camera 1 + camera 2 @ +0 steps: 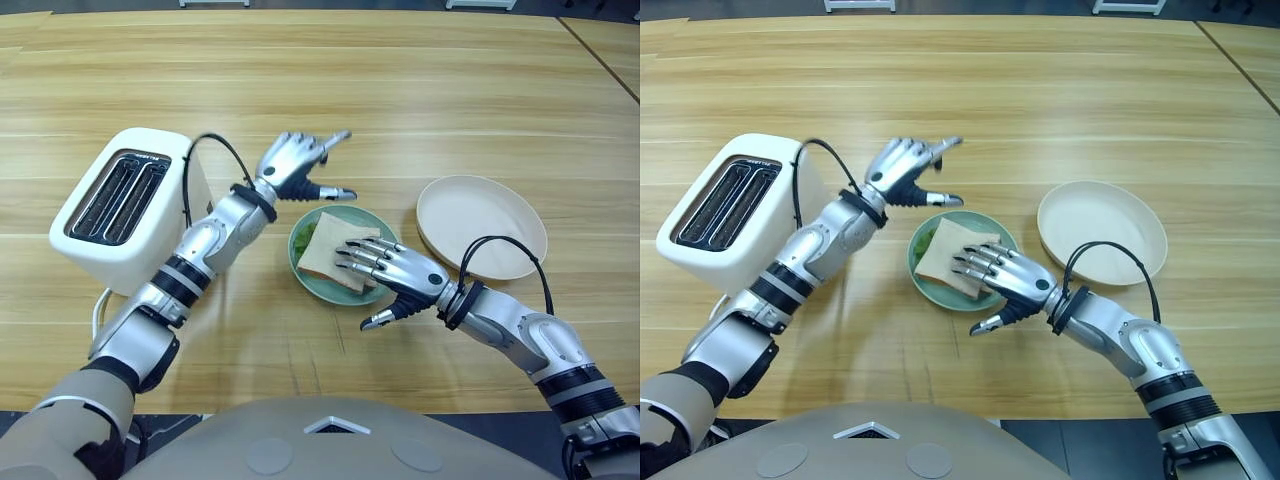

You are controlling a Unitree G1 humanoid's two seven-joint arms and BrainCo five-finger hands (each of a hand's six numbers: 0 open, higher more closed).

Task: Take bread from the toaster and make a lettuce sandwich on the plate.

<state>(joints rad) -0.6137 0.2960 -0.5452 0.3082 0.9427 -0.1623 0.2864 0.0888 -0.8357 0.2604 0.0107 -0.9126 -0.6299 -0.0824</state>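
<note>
Green plate (380, 218) holds lettuce (305, 235) under bread slice (325, 245); right hand (405, 272) fingers (362, 252) lie flat, uncurled on the bread; left hand (290, 165) mostly curled, empty, just beyond plate.

Left hand (293, 163) curled (forefinger out) — right hand (398, 268) spread flat.

toaster (120, 205) left, sandwich plate (310, 275) centre, bowl (480, 225) right

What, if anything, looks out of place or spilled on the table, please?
Nothing stands out: the bread lies flat over the lettuce on the green plate, under the right hand; the toaster stands upright and nothing is spilled.
</note>
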